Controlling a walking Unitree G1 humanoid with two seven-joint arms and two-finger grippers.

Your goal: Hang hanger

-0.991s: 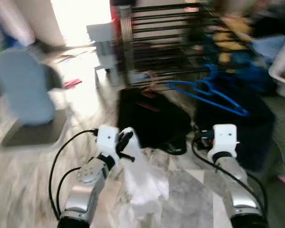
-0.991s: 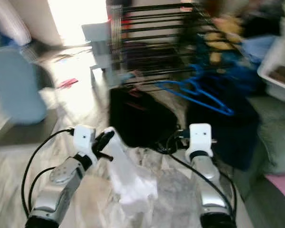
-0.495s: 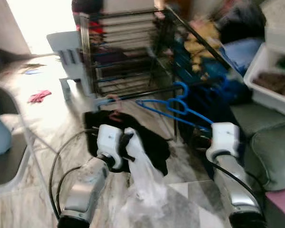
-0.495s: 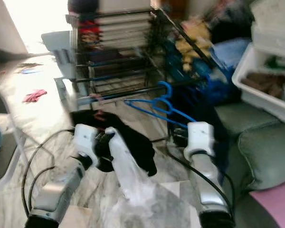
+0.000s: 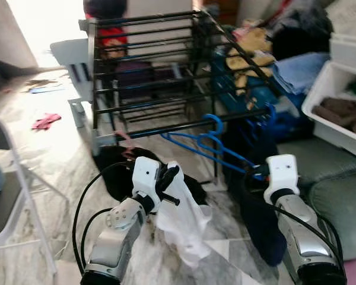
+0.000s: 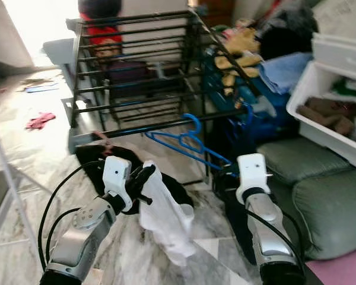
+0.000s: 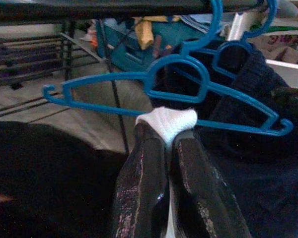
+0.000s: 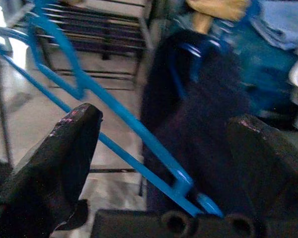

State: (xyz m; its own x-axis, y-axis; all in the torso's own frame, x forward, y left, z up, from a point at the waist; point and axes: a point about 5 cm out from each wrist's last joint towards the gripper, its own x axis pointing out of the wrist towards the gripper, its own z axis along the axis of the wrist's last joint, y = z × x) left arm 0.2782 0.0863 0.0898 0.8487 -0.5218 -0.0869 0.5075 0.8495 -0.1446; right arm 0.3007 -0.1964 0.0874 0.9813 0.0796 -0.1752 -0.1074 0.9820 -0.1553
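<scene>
A black metal drying rack stands on the marble floor, and a blue plastic hanger hangs by its hook on the rack's near rail, its body slanting down to the right towards the right pincer. The right wrist view adds what the head views do not: the right pincer's two black fingers are spread wide apart, the blue hanger's lower bar runs between them, and its far end lies close to the palm; whether anything touches it cannot be told. Beyond it there hangs a dark navy garment on a second blue hanger.

The left pincer is nearer and left of the hanger, closed on a white cloth that droops below it towards the floor. In the left wrist view its fingers are pressed together with a tuft of the white cloth nipped at the tips, and the hanger shows just past them against the rail.

A black garment hangs on a pink hanger from the rack's near rail. A white bin of clothes and a green cushion are on the right, and a folding chair on the left.
</scene>
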